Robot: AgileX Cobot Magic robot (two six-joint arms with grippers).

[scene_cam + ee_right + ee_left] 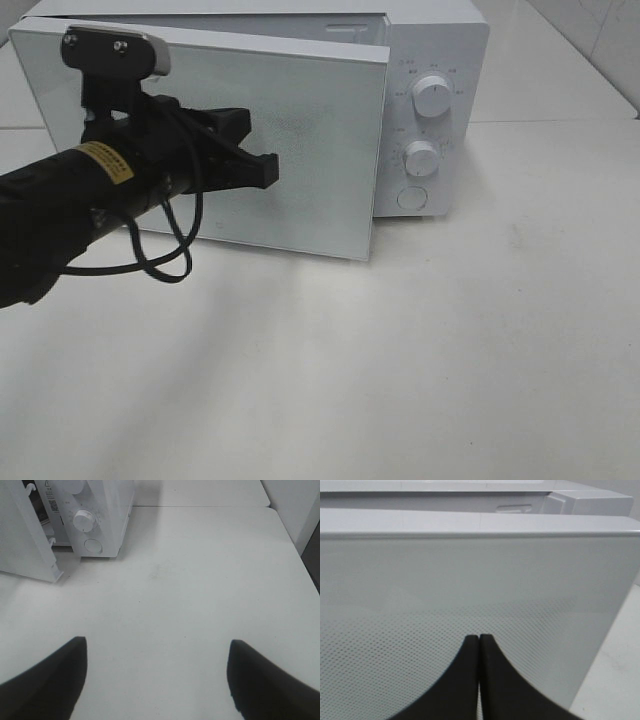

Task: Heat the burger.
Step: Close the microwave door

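Note:
The burger is out of view in every frame. A white microwave (435, 60) stands at the back of the table, its door (320, 130) nearly closed but still a little ajar. My left gripper (268, 168) is shut and empty, its tips close against the door's front face; in the left wrist view the closed fingertips (479, 641) sit right at the dotted door panel (470, 580). My right gripper (157, 647) is open and empty over bare table, away from the microwave (100, 510), and does not show in the high view.
The microwave has two knobs (431, 96) and a round button (412, 198) on its right panel. The door's free edge (52, 572) sticks out toward the table in the right wrist view. A white table (450, 350) spreads in front.

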